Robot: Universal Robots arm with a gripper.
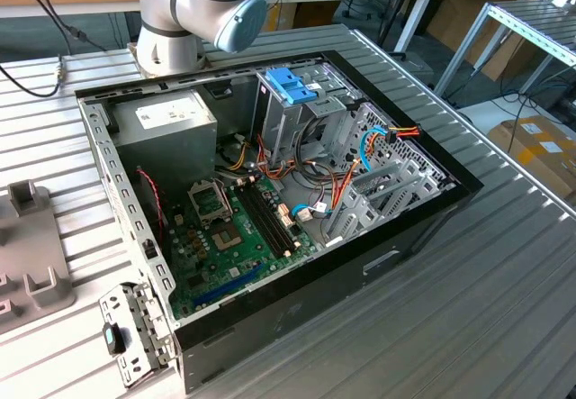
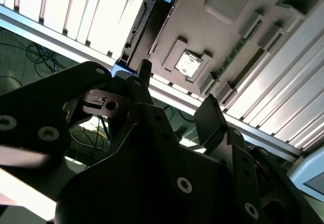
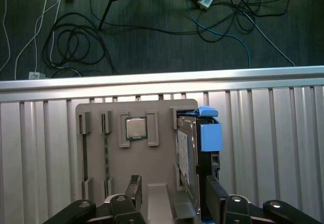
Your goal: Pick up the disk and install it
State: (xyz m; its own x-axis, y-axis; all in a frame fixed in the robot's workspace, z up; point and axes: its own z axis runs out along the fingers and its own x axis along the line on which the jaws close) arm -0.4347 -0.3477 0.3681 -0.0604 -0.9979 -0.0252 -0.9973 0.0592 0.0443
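Observation:
The disk (image 3: 186, 148) stands on its edge in a slot at one side of a grey holder tray (image 3: 152, 107), with its bright blue carrier (image 3: 210, 134) along one side. In the second wrist view the disk (image 2: 151, 19) appears as a dark slab with a blue end. My gripper (image 3: 174, 196) hovers over the tray, open, with nothing between its dark fingers (image 3: 133, 187). In both wrist views the fingers stand well apart, as with my gripper (image 2: 177, 96) seen from the other camera. The disk's edge lines up with one of them.
The tray also holds a square processor chip (image 3: 135, 128) and two memory sticks (image 3: 105, 148). The open computer case (image 1: 432, 228) lies on the ribbed metal table (image 1: 504, 291), with a metal drive cage topped by a blue clip (image 1: 292, 86). Cables (image 3: 66, 37) lie on the floor beyond the table edge.

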